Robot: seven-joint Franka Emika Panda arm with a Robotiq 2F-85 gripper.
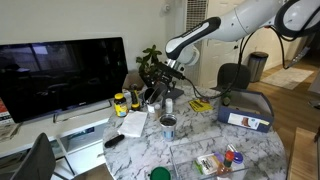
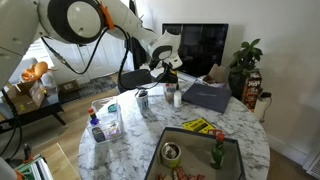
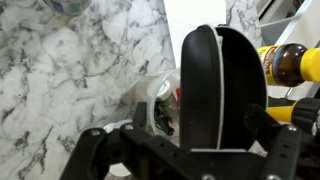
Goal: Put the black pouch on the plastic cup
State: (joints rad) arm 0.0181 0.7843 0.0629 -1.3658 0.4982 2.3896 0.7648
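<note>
Two fingers (image 3: 95, 152) of the arm (image 1: 205, 32) stood spread apart at the lower edge of the wrist view, one on each side of the black pouch (image 3: 222, 85). A clear gap separated the finger toward the left of that view from the pouch's side, and neither finger appeared to press on it. The pouch stood on its edge below the fingers, narrow side toward the camera, with its pale zip line running up over the top. The plastic cup (image 3: 157, 100) showed at the pouch's lower part, toward the left of that view, on the marble surface (image 3: 60, 70). Its round rim was partly hidden behind the pouch. The pouch therefore appeared to rest in or on the cup's mouth, though the contact itself could not be seen. A yellow-labelled bottle (image 3: 285, 65) lay near, toward the right of the wrist view. In both exterior views the arm (image 2: 120, 20) reached down over the surface, where the cup showed below the fingers, apart from them. So did the pouch in the first of these views, but in the second it was too small to tell from the fingers. A metal can (image 1: 168, 125) stood apart from pouch and cup, also visible in an exterior view (image 2: 143, 100).
</note>
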